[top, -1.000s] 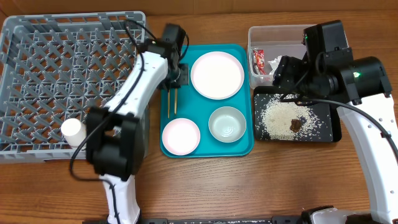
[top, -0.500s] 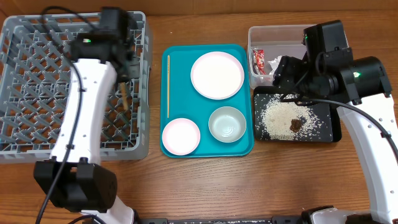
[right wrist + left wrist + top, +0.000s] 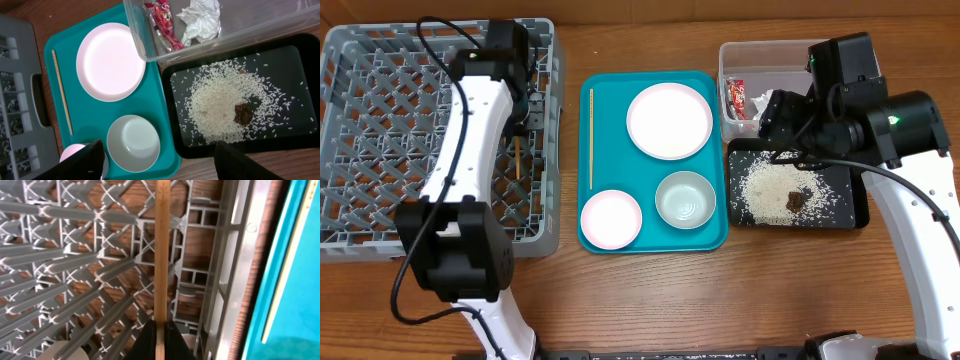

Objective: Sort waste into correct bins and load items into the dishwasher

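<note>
Chopstick [image 3: 161, 255] pinched at one end in left gripper [image 3: 160, 332], fingers closed tight on it. Held over lattice floor of grey dish rack [image 3: 380, 120], near its right wall. Step in hand, by judgement: loading chopsticks. Next: lower, release flat across the grid so as not to slip through, then fetch second chopstick [image 3: 590, 138] from teal tray [image 3: 650, 240]. Right gripper [image 3: 162, 156] spread wide, empty, near black tray [image 3: 300, 55].

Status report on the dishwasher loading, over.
Left claw shut on one chopstick, over the grey rack. Right claw open, by black tray. Second chopstick, plate, saucer, bowl on teal tray. Nothing blocking the rack.
</note>
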`<state>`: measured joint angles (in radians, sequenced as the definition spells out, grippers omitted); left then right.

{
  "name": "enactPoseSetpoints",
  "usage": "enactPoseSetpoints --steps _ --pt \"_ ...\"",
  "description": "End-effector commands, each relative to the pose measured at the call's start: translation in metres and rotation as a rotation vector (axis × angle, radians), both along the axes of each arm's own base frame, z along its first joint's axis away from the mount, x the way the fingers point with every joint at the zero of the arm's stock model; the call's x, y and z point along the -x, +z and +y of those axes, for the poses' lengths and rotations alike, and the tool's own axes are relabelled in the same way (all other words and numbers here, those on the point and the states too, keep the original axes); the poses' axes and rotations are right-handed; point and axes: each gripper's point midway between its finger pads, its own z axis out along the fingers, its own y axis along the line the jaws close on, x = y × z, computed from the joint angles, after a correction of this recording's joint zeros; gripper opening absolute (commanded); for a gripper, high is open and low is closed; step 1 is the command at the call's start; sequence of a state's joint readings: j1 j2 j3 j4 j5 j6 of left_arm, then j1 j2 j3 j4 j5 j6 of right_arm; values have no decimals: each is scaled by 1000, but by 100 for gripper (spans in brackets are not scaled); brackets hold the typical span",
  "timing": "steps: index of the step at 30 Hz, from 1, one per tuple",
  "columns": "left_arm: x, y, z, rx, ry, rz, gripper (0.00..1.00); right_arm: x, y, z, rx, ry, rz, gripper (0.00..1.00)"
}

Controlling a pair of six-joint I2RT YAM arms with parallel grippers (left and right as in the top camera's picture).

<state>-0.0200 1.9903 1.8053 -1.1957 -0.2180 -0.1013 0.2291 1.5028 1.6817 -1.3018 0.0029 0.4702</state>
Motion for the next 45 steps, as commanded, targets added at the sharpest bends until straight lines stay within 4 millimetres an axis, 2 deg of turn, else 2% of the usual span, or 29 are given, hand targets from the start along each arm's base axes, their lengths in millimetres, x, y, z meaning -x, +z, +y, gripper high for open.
enactPoseSetpoints --steps 1,8,12,18,25,29,32,36,39,42,45 --pt "-1 -15 -8 15 -85 50 4 -2 7 1 -6 6 -23 72" --pt "-2 -40 -15 34 -139 109 4 -2 7 1 -7 6 -24 72" --pt "-3 -49 -15 48 -46 110 10 -2 7 1 -7 6 -24 72" --pt "-3 -50 -16 72 61 91 8 -2 7 1 -7 5 -24 72" --pt "-2 -50 -22 107 56 94 12 -3 7 1 -7 6 -27 72" --pt "1 -35 -27 135 41 89 18 -3 8 1 -7 5 -28 72" --pt "-2 -11 -34 172 28 43 22 -4 8 1 -8 6 -32 72" --pt "-7 30 -60 298 -26 -49 27 -4 8 1 -8 6 -32 72" --pt "-6 52 -83 359 -82 -102 30 -4 8 1 -8 6 -32 72" --pt "-4 58 -106 354 -139 -117 34 -4 8 1 -8 5 -33 72" --pt "-6 45 -126 312 -158 -116 35 -4 8 1 -8 5 -33 72"
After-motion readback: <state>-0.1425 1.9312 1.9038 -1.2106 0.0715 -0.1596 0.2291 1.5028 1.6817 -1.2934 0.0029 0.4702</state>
